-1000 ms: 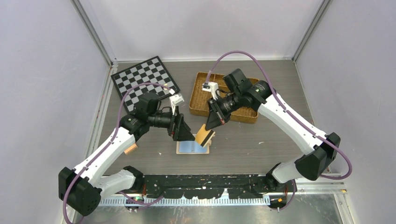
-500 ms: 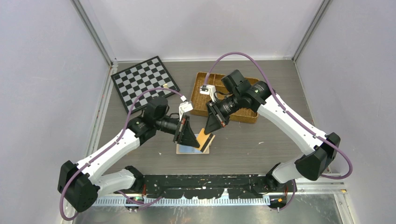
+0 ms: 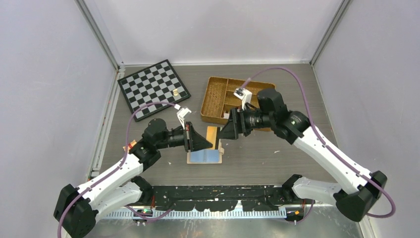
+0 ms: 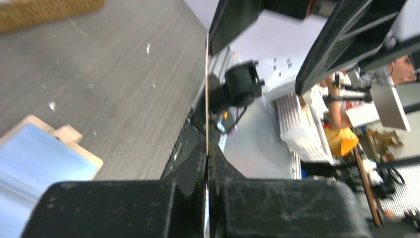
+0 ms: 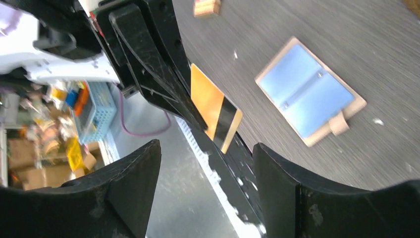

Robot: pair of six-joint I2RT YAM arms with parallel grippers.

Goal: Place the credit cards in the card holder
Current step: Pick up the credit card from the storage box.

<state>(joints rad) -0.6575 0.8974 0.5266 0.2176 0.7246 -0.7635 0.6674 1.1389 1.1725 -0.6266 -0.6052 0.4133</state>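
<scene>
The orange credit card [image 5: 210, 106] is being clamped by the left gripper [image 4: 207, 148], whose jaws are pressed together on one edge of it. In the left wrist view the card is being seen edge-on, as a thin upright line rising from between the two black fingers. In the right wrist view a black stripe is being shown near the card's free edge; any print on the card is too small to be read. The card is being held in the air above the table [image 3: 267, 158], just past the far edge of the card holder [image 3: 204, 156]. The right gripper [image 5: 205, 148] is being held with its fingers spread wide, and the card shows in the gap, apart from both. The card holder is lying open and flat between the two arms, with its blue inner sleeves facing up and its snap tab [image 5: 341, 125] sticking out at one side. A wicker tray [image 3: 223, 96] and a chessboard [image 3: 153, 87] are being seen at the back of the table. A small packet [image 5: 207, 6] is lying on the table, its print too blurred to be read
</scene>
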